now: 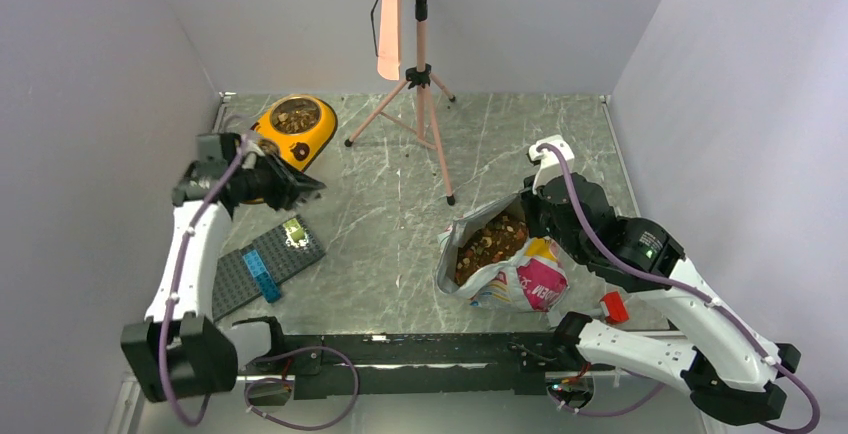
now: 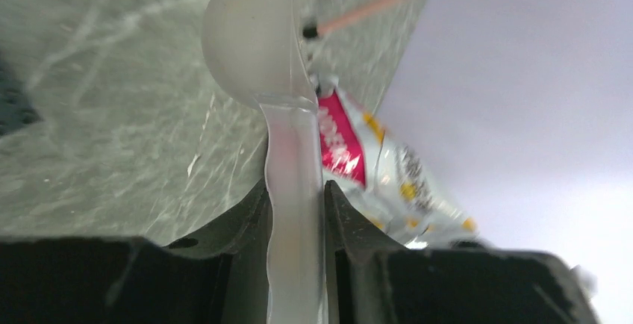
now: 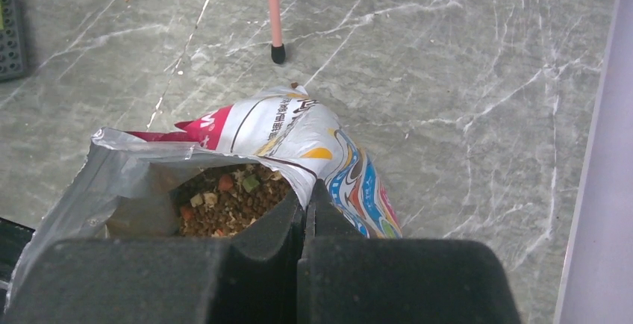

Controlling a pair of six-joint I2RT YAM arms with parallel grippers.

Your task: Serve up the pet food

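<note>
Both claws pinch: left claw [image 2: 296,198] an empty spoon [image 2: 254,40], right claw [image 3: 307,203] the bag [image 3: 298,134] rim; next, scoop pet food [image 3: 224,203].

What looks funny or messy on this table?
No spill shows. The odd thing is a gray brick plate with a blue brick near the left arm: toys beside feeding things. The bag slumps open, its rim pinched by the right gripper.
</note>
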